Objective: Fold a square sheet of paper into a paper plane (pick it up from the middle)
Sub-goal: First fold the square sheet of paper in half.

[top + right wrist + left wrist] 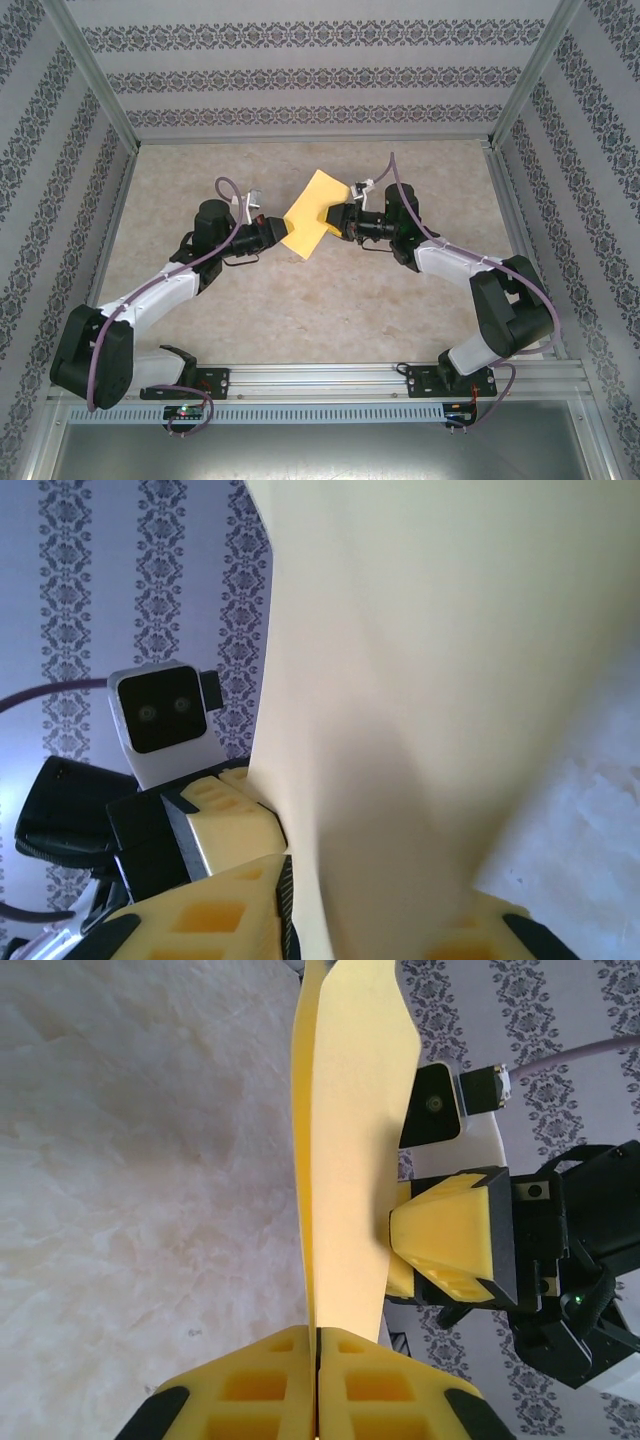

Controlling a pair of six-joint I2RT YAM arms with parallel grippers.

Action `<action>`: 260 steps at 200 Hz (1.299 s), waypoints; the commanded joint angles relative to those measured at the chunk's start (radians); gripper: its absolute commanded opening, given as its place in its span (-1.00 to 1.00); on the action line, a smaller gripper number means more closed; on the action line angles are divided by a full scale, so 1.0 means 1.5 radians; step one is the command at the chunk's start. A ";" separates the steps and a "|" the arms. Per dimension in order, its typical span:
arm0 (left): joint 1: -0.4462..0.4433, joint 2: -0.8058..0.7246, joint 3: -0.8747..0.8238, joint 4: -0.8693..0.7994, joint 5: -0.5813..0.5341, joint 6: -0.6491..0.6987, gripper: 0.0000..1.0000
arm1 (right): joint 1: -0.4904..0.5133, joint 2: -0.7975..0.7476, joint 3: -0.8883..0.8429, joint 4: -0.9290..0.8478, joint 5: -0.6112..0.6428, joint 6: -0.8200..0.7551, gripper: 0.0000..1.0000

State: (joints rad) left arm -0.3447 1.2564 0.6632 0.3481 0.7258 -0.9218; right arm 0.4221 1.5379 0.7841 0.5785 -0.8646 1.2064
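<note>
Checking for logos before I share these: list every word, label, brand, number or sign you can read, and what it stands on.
No readable text in any view.
Square sheet of paper: plain yellow, no print.
Wallpaper: ornamental pattern only, no letters.
Wrist camera housing: no label visible.
Small boards at the arm bases: any markings are too small to read.

Left fingers (250, 1390) pressed together on near edge of yellow sheet (345, 1160). Sheet stands edge-on, two layers parting farther out. Right finger (440, 1240) touching sheet's right face. Marbled tabletop (140, 1180) beneath; patterned wall (500, 1020) beyond.
</note>
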 commanded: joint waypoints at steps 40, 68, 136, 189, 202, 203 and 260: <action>0.007 -0.025 -0.016 0.065 -0.042 -0.039 -0.95 | 0.034 -0.010 -0.014 0.061 0.046 0.023 -0.49; 0.006 -0.028 -0.027 0.087 -0.060 -0.059 -1.00 | 0.050 -0.006 -0.013 0.062 0.066 0.025 -0.41; 0.006 -0.032 -0.026 0.085 -0.063 -0.062 -1.00 | 0.058 -0.010 -0.009 0.073 0.088 0.037 -0.72; 0.006 -0.047 -0.028 0.063 -0.053 -0.058 -0.79 | 0.046 -0.014 0.001 0.040 0.082 0.016 -0.91; 0.006 -0.051 -0.026 0.052 -0.047 -0.052 -0.69 | 0.042 -0.015 0.010 0.018 0.076 0.003 -0.95; 0.007 -0.051 -0.025 0.051 -0.047 -0.051 -0.68 | 0.042 -0.016 0.011 0.014 0.075 0.000 -0.96; 0.008 -0.074 0.054 -0.228 -0.070 0.126 0.13 | 0.002 -0.034 0.082 -0.248 0.004 -0.173 -1.00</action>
State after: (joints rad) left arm -0.3447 1.1656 0.6567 0.2646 0.6476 -0.9089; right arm 0.4511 1.5288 0.8455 0.4114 -0.7872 1.1118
